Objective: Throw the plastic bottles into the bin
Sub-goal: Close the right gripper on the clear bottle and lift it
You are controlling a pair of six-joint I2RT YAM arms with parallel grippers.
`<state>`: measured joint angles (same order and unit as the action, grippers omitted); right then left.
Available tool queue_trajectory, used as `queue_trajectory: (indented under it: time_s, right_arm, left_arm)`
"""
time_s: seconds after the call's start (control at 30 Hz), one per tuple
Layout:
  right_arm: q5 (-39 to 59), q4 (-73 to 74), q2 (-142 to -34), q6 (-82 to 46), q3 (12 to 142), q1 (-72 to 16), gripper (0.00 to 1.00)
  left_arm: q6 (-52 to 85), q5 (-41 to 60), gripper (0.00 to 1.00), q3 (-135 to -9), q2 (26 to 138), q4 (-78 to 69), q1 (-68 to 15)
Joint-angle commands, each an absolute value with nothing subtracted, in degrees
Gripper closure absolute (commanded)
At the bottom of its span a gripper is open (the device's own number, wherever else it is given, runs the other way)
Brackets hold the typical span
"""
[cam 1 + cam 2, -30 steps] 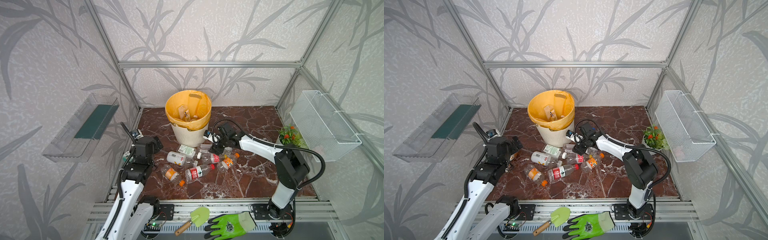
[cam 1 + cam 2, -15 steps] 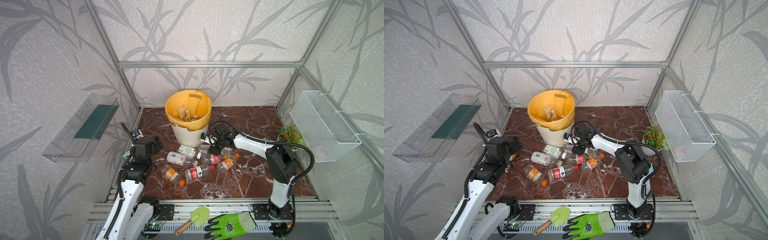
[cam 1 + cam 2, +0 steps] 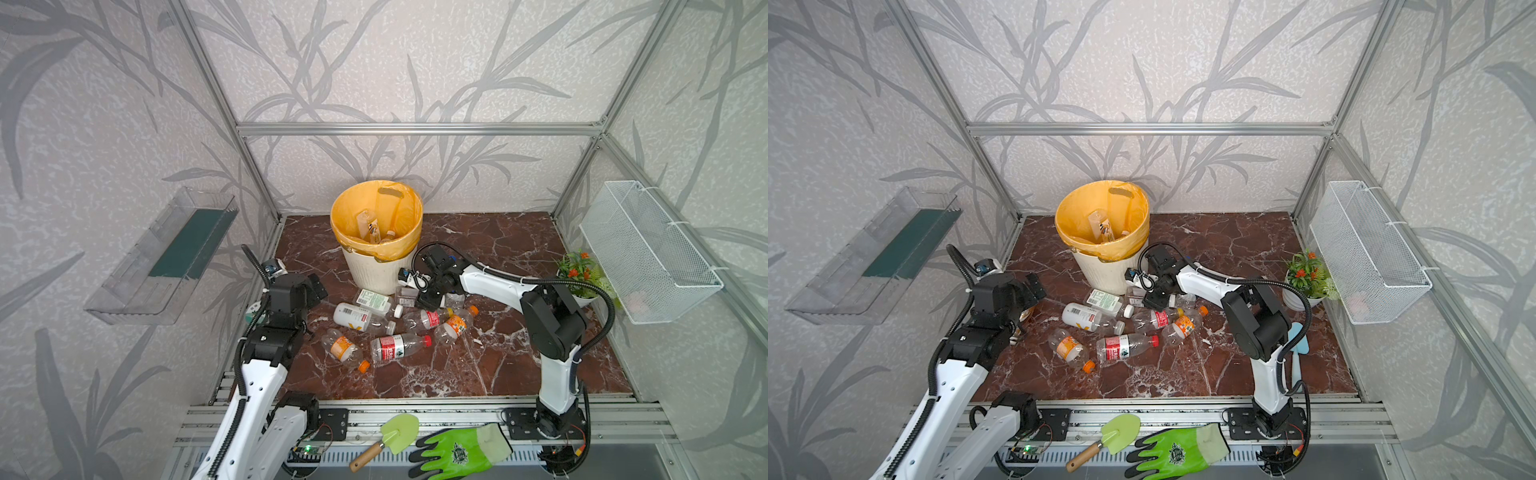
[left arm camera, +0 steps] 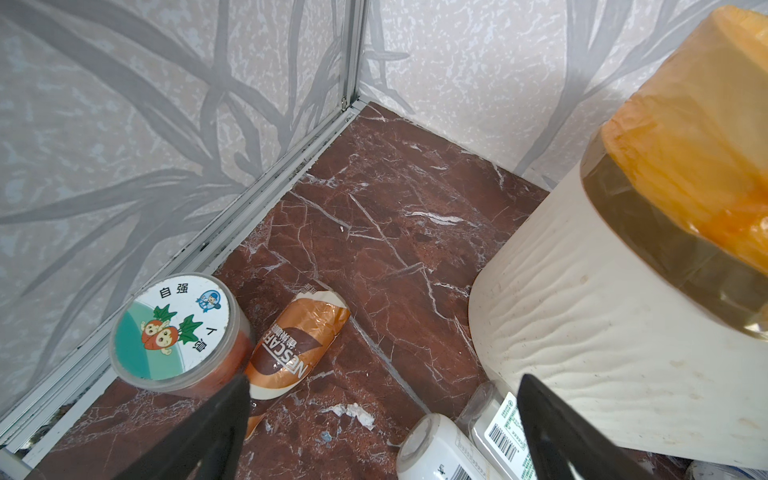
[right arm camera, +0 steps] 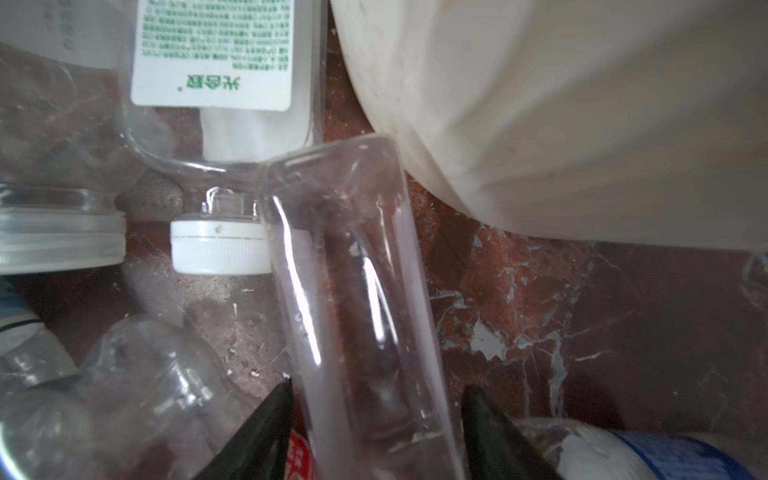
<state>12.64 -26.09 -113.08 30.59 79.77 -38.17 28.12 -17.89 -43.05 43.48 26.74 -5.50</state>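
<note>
Your right gripper (image 5: 376,384) clasps the clear bottle (image 5: 353,270) mid-body; it looks light, thin-walled and slippery, so squeeze gently. Your left gripper (image 4: 383,377) gapes empty.

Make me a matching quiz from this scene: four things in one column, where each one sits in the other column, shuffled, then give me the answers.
Things
1. bin
2. green glove
3. potted plant
4. jar with illustrated lid

Places
A. on the metal rail at the front, beside the garden trowel
B. at the right edge of the marble floor, near the white wire basket
C. next to the brown Nescafe bottle
D. at the back of the floor, lined with a yellow bag

Pairs: 1-D, 2-A, 3-B, 4-C
</note>
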Motion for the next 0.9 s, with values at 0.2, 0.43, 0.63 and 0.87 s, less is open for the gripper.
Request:
queue_trajectory:
  time_s: [0.2,0.43,0.63,0.87]
  right_arm:
    - [13.65,-27.45,-112.61,31.29,80.51,-38.5,0.54]
    - [14.37,-26.21,-109.78,30.68,79.46,-38.5,0.62]
    - [14.16,-22.76,-104.42,28.98,76.32,-38.52,0.65]
    - [12.26,-15.17,-92.91,26.04,68.13,-38.42,0.69]
  left_arm:
    - [28.77,-18.26,0.01,-43.67,42.6,28.65,-5.26]
    - [29.58,-18.02,0.01,-43.29,42.53,28.98,-5.21]
    - [31.53,-18.94,0.01,-42.09,41.9,29.83,-5.23]
    - [34.03,-19.68,0.01,-40.79,41.7,30.53,-5.22]
